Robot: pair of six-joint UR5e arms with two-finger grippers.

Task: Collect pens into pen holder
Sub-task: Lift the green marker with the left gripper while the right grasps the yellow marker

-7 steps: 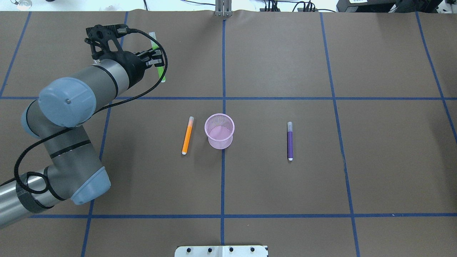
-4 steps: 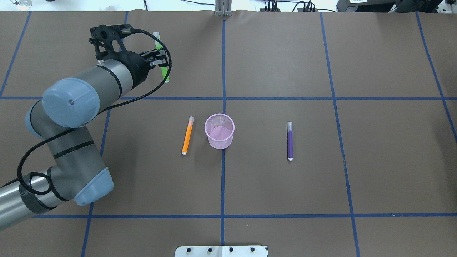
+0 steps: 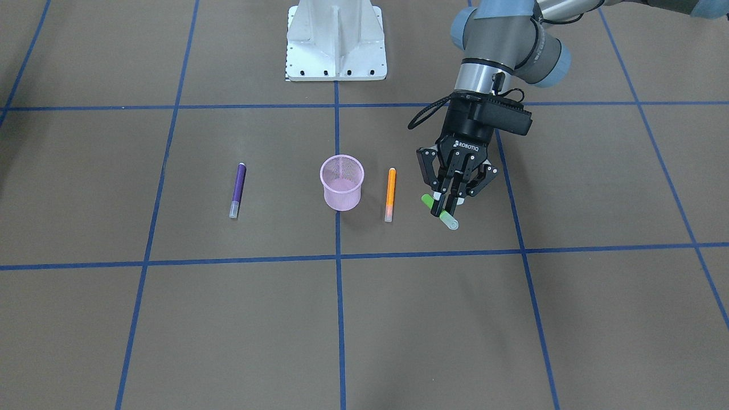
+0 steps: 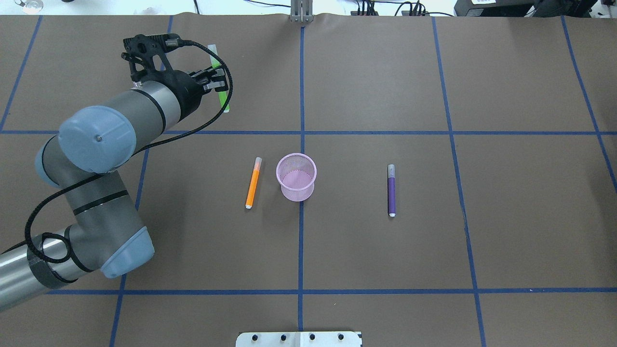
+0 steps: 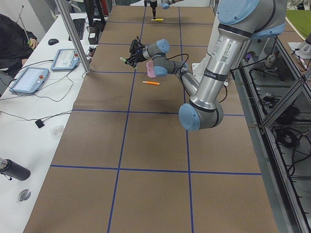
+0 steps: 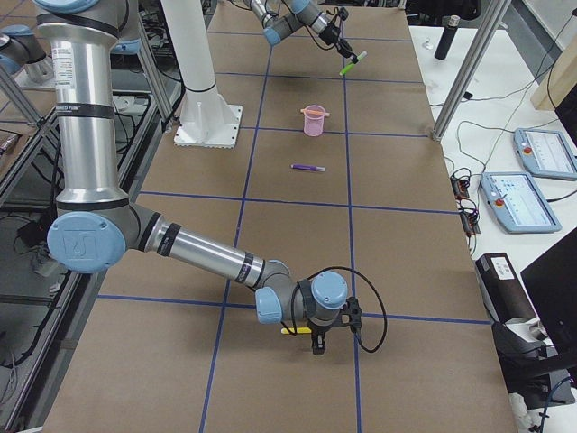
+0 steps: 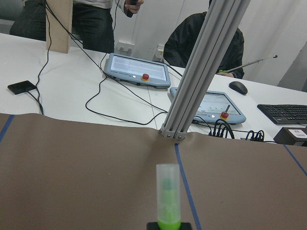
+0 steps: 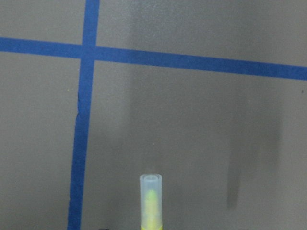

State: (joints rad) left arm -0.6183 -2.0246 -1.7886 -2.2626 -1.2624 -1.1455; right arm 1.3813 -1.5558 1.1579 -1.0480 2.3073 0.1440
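Observation:
My left gripper is shut on the green pen at its middle and holds it above the table's far left part; it also shows in the front view. The pen's pale cap points to the far edge. The pink mesh pen holder stands upright at the table's centre. The orange pen lies just left of it. The purple pen lies to its right. The yellow pen lies far off at the table's right end, at my right gripper; that gripper is still wide open and is closing.
The white robot base stands at the near edge. An aluminium post rises at the far edge, with an operators' desk, tablets and cables behind it. Blue tape lines grid the brown table cover.
My left gripper has moved a little to the right with the green pen in it. The pen holder, orange pen and purple pen have not moved.

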